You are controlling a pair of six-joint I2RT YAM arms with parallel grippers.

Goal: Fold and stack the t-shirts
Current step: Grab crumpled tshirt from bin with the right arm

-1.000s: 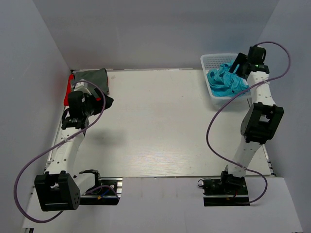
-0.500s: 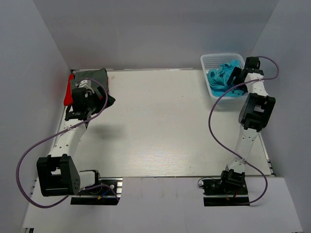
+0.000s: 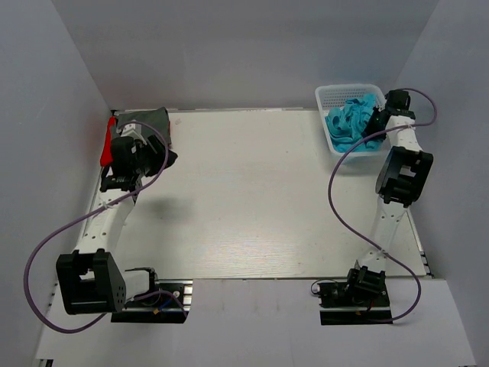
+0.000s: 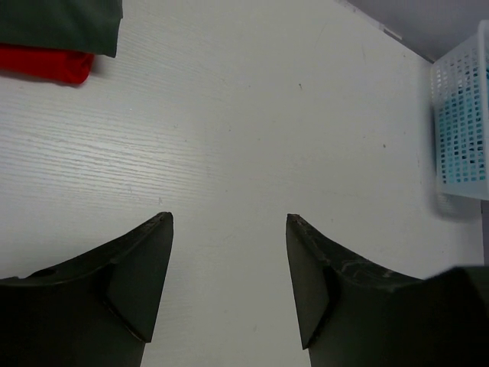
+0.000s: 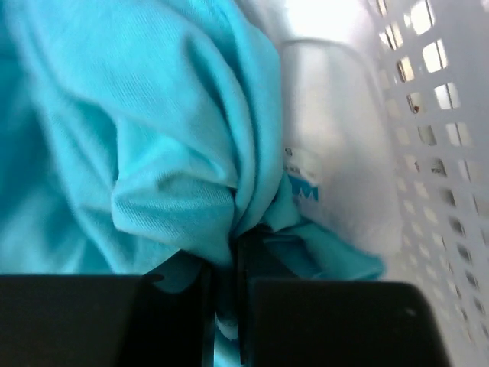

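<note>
T-shirt (image 5: 157,145) seemingly pinched; right claw (image 5: 225,281) nearly closed

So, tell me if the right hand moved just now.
Yes: the right hand dropped from above the far corner of the basket into the turquoise t-shirt.

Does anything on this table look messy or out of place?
Only the turquoise t-shirt, crumpled in a heap inside the white mesh basket at the far right corner; the right gripper pinches a fold of it. At far left, the red t-shirt pokes out from under the dark grey t-shirt. Nothing looks spilled or damaged.
</note>
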